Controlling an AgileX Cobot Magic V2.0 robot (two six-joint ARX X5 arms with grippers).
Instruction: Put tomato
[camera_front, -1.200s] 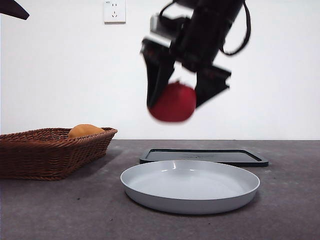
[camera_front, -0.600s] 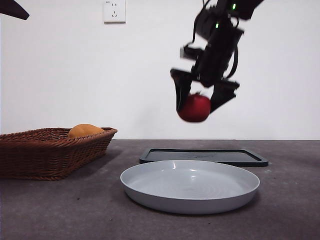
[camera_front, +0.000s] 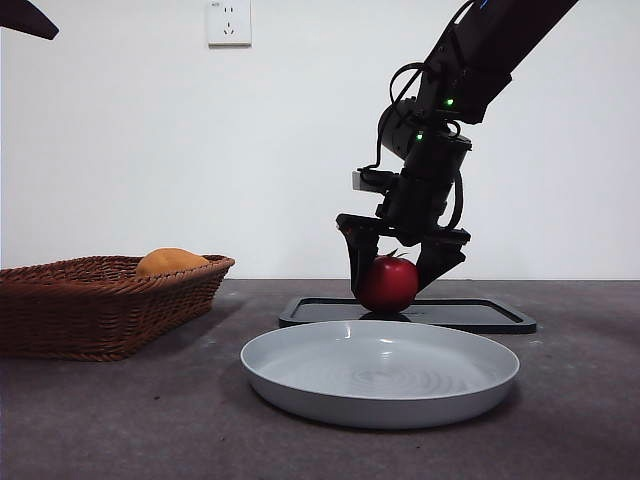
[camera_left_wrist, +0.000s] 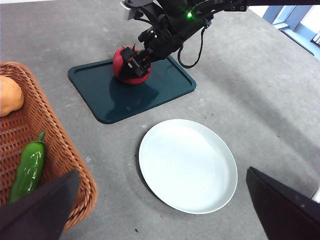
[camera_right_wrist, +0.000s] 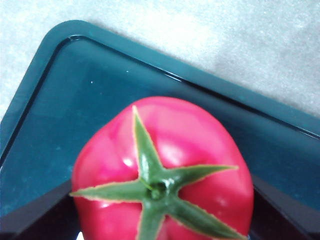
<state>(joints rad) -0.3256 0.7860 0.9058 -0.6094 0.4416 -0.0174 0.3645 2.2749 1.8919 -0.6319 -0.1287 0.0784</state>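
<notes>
Red tomato (camera_front: 388, 284), clamped in the right pincer (camera_front: 392, 268), has been lowered onto the dark tray (camera_front: 480, 314); release seems due next.

We count one tomato (camera_left_wrist: 131, 66), one dark green tray (camera_left_wrist: 165, 87), one white plate (camera_left_wrist: 188, 165), one wicker basket (camera_left_wrist: 60, 150), one green pepper (camera_left_wrist: 29, 167), one orange fruit (camera_left_wrist: 10, 95) and one wall socket (camera_front: 229, 22).

Right pincer (camera_front: 402, 275) low, jaws clamped.

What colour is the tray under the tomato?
Dark teal tray, clearest in the left wrist view; the tomato is red.
</notes>
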